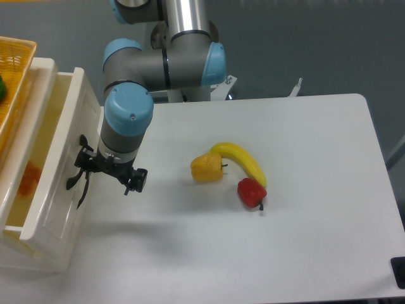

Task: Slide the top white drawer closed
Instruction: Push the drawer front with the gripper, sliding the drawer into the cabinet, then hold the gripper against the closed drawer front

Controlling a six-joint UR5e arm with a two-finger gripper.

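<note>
The top white drawer (60,158) stands partly pulled out at the left edge of the table, its front panel tilted toward me. An orange fruit (28,179) lies inside, mostly hidden by the panel. The drawer's curved black handle (81,189) shows on the front panel. My gripper (109,175) points down right beside that panel, open, with nothing between its fingers. Its left finger (80,166) rests against the drawer front by the handle, and the right finger hangs over the bare table.
A woven yellow basket (14,69) sits on top of the drawer unit at the far left. The lower drawer (38,253) shows beneath. A yellow pepper (207,168), a banana (243,161) and a red pepper (251,192) lie mid-table. A black object (398,271) is at the bottom right corner.
</note>
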